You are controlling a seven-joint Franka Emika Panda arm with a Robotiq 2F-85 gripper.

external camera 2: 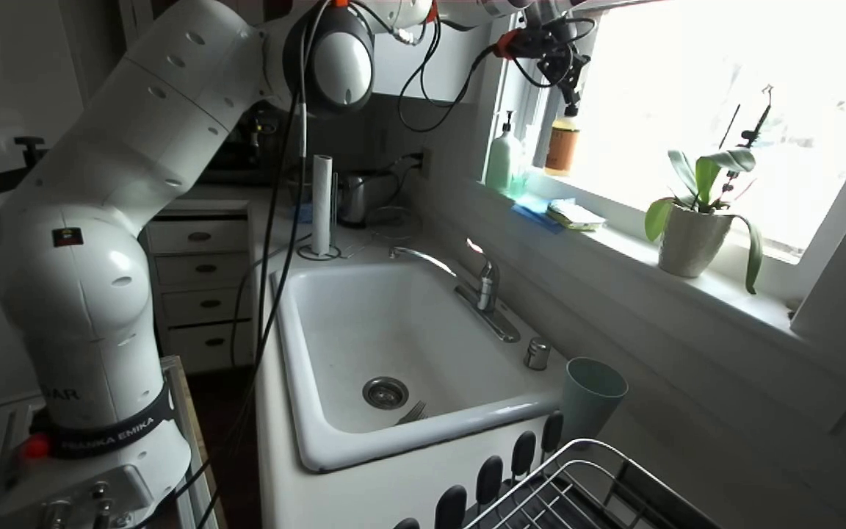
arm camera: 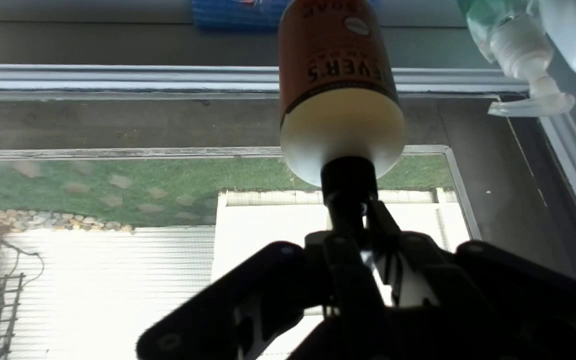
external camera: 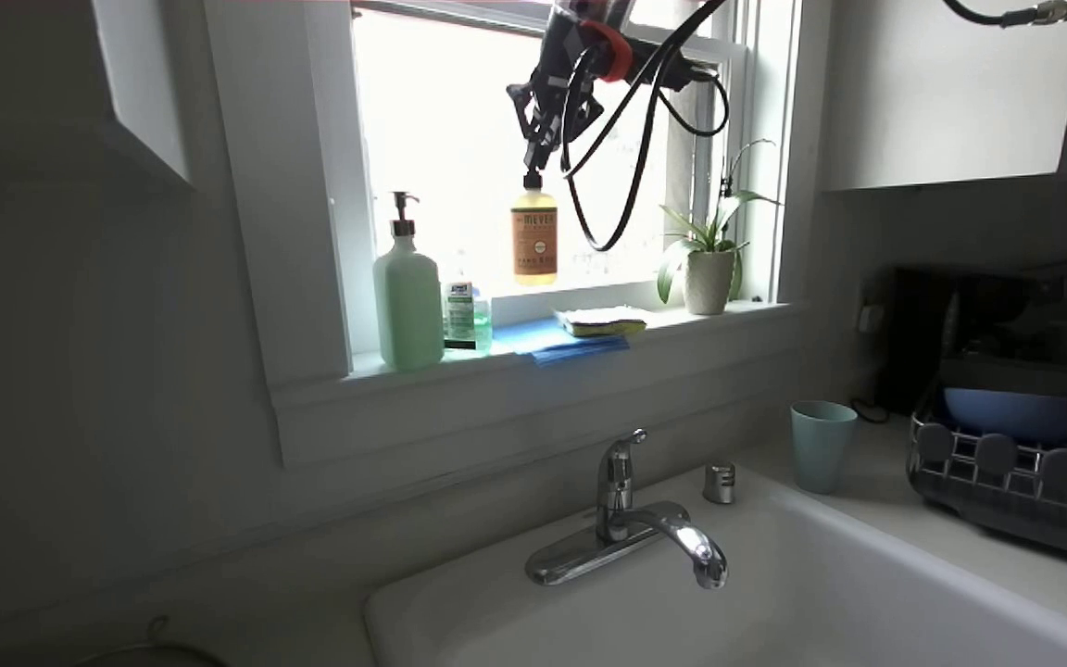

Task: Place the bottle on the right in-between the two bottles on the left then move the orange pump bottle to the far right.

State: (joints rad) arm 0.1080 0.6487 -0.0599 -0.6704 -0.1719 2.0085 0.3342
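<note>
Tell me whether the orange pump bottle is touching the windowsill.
Apart. In an exterior view, the orange pump bottle hangs with its base above the windowsill, and a strip of window frame shows between them.

Amber Meyer's soap bottle (external camera: 534, 232), black end effector (external camera: 534, 165)
The orange label (arm camera: 335, 50) carries dark lettering and a pale round emblem (arm camera: 357, 25); the tall pump bottle (external camera: 410, 306) is pale green, the Purell bottle (external camera: 465, 317) translucent green, the tumbler (external camera: 821, 449) pale blue-green, the faucet (external camera: 619, 505) silver, the sink (external camera 2: 364, 323) white.
</note>
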